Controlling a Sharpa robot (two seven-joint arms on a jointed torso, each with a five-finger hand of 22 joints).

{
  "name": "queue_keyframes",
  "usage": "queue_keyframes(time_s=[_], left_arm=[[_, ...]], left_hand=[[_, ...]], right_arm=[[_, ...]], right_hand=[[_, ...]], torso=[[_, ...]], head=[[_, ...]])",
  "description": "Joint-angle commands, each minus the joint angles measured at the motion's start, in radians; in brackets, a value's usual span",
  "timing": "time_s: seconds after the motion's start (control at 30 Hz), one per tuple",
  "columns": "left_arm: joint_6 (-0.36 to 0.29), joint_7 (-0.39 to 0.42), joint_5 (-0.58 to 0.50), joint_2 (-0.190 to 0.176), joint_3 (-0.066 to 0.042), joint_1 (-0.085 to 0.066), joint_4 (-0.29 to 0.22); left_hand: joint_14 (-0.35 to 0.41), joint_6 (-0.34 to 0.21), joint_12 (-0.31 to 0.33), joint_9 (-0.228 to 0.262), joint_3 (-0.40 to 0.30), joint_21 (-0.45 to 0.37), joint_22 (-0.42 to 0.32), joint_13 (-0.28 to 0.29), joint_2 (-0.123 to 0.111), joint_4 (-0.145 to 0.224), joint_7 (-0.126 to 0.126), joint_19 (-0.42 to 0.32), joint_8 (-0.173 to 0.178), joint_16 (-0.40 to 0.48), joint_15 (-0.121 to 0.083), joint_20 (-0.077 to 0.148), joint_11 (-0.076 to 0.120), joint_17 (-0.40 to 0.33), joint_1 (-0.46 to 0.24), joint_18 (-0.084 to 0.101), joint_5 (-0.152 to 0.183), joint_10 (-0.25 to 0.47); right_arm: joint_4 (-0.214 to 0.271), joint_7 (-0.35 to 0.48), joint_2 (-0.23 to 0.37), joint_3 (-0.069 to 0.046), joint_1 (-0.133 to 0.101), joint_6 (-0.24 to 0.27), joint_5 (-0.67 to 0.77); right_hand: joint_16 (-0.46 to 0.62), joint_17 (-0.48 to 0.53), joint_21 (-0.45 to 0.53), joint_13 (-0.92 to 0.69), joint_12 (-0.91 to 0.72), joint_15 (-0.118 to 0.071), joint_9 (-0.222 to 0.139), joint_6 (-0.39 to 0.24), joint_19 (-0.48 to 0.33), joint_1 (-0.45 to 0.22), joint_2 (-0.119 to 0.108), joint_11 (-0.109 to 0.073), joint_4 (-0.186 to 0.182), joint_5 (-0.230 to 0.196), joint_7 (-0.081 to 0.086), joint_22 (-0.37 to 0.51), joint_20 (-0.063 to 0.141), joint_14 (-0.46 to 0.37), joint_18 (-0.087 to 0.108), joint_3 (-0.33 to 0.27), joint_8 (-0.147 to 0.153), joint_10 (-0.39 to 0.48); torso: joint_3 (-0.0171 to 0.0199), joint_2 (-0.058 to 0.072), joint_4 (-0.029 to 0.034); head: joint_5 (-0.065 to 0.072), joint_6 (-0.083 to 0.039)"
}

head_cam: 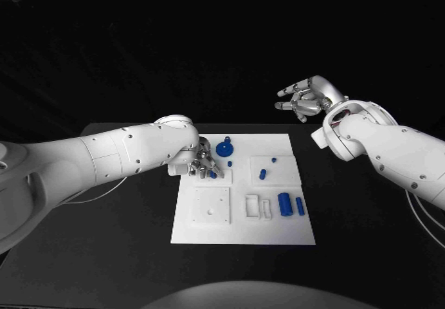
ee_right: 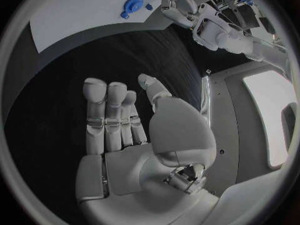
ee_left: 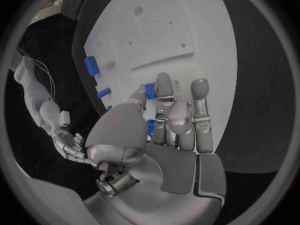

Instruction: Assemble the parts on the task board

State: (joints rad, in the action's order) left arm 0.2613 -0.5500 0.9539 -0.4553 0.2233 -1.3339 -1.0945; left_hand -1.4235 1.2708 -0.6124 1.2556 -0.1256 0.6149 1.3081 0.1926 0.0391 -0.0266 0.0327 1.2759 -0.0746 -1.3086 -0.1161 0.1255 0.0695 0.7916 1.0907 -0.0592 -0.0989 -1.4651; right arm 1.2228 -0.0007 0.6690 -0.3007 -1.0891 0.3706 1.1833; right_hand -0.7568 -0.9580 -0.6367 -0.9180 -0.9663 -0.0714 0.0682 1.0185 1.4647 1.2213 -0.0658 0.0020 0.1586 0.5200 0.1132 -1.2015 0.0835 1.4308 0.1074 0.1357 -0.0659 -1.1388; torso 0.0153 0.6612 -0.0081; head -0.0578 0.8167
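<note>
The white task board (head_cam: 243,225) lies mid-table. My left hand (head_cam: 199,163) reaches down onto its far left part. In the left wrist view the thumb and a finger of that hand (ee_left: 172,130) pinch a small blue part (ee_left: 150,91), seen under the fingertips (head_cam: 213,174) in the head view. A round blue part (head_cam: 224,149) stands just behind the hand. Small blue pegs (head_cam: 262,173) lie mid-board, and two blue cylinders (head_cam: 285,204) lie near the right edge. My right hand (head_cam: 304,98) hangs raised beyond the board's far right corner, fingers apart and empty (ee_right: 125,130).
A square recessed plate (head_cam: 211,205) sits on the board's near left, with white block fixtures (head_cam: 258,206) beside it. Black table (head_cam: 111,257) surrounds the board. The right wrist view catches the board's far edge (ee_right: 81,15), the round blue part (ee_right: 132,4) and my left hand (ee_right: 178,7).
</note>
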Motion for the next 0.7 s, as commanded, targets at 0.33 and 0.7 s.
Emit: queue_keyframes(time_s=[0.33,0.7], left_arm=[[0.000,-0.050,0.016,-0.004,0.015,0.024,0.002],[-0.009,-0.052,0.017,-0.004,0.015,0.024,0.002]], left_hand=[[0.004,0.008,0.004,0.005,-0.035,-0.009,0.017,-0.003,-0.073,-0.072,0.004,0.004,0.003,0.005,-0.008,0.010,0.004,-0.004,-0.044,0.021,0.038,-0.046],[0.004,0.016,0.005,0.006,-0.082,-0.012,0.017,-0.004,-0.150,-0.154,0.003,0.005,0.003,0.005,-0.009,0.012,0.004,-0.004,-0.047,0.023,0.044,-0.046]], right_arm=[[0.001,0.003,0.001,0.000,0.000,-0.005,0.010],[0.000,0.003,0.000,0.000,0.000,-0.003,0.010]], right_hand=[[0.004,0.000,-0.002,0.002,0.003,0.000,-0.002,0.002,0.050,-0.008,0.000,-0.002,0.001,0.001,0.001,0.001,0.007,0.008,0.020,0.007,0.004,0.002],[0.005,0.000,0.000,0.003,0.004,0.000,-0.001,0.001,0.050,-0.010,-0.001,-0.002,0.000,0.002,0.001,0.002,0.007,0.009,0.021,0.006,0.004,0.002]], torso=[[-0.0002,0.000,0.0000],[0.0002,0.000,-0.0001]], head=[[0.001,0.000],[0.001,0.001]])
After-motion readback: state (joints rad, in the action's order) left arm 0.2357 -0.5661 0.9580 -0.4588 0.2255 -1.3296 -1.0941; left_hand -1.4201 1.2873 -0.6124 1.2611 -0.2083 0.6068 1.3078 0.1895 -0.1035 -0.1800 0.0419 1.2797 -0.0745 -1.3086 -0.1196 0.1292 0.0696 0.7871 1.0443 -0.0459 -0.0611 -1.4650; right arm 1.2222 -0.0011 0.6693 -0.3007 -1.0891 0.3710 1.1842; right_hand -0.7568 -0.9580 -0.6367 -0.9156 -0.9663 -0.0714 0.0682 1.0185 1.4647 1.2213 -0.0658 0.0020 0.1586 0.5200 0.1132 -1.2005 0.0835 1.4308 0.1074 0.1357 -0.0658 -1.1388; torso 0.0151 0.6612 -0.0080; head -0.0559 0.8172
